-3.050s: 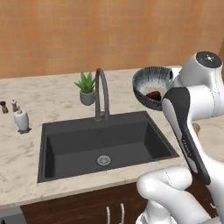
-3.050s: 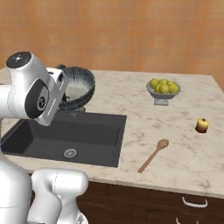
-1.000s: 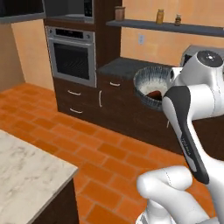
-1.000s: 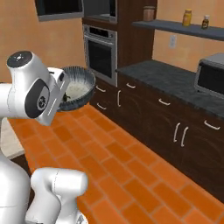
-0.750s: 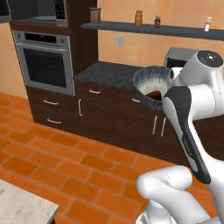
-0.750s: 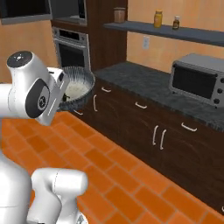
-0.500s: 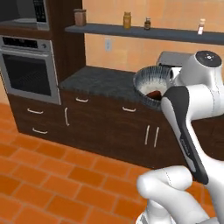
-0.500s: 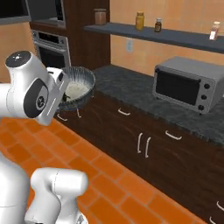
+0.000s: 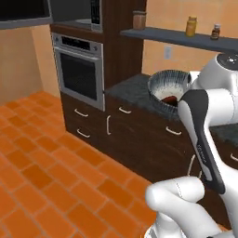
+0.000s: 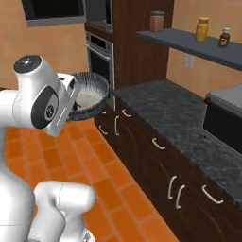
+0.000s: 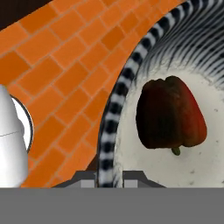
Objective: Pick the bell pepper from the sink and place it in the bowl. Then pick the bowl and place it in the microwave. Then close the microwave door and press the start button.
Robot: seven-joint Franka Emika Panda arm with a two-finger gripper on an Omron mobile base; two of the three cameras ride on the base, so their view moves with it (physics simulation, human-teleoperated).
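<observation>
A: Where is the bowl (image 9: pixel 168 90) being seen?

B: It is being carried high by the gripper (image 11: pixel 109 177), right of centre in the left base view and at the left-centre of the right base view (image 10: pixel 89 97). In the hand view its striped rim (image 11: pixel 114 109) is running up from the bottom centre toward the upper right.

A: How are the fingers being held?

B: They are being kept clamped on the bowl's rim, one on each side of the wall, at the bottom of the hand view.

A: And the bell pepper (image 11: pixel 169 113)?

B: It is lying inside the bowl on the pale speckled floor, right of centre in the hand view. A dark red patch of it (image 9: pixel 170 99) is showing over the rim in the left base view.

A: What is being shown around it?

B: A wall oven (image 9: pixel 78 69) is standing at the upper left of the left base view, dark cabinets (image 10: pixel 156 165) are running below a grey counter (image 10: pixel 175 111), and orange tiled floor (image 9: pixel 42 186) is lying beneath.
</observation>
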